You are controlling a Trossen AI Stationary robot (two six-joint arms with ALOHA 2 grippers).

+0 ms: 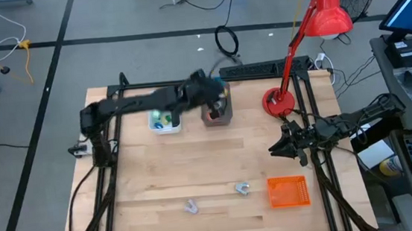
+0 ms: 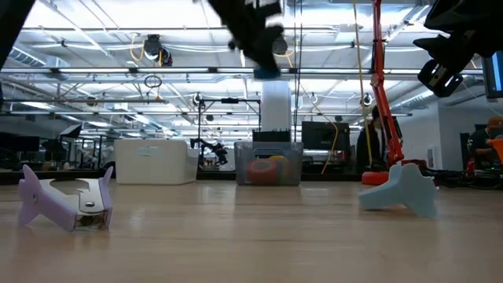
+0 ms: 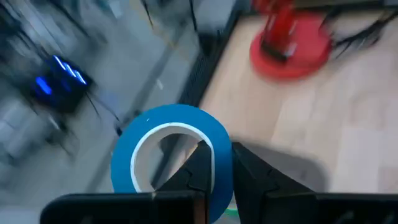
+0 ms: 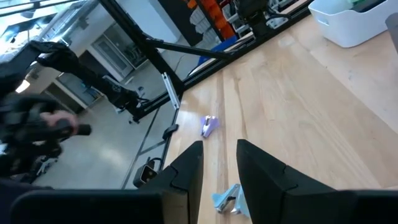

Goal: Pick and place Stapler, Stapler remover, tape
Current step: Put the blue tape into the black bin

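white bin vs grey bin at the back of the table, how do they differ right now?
The white bin is pale and opaque in the low view; the grey bin is see-through, showing an orange-red roll and a yellow roll. The white bin holds staplers and stands partly under the left arm; the grey bin sits under the left gripper, shut on the blue tape roll. Both stand upright, side by side, along the table's far edge.
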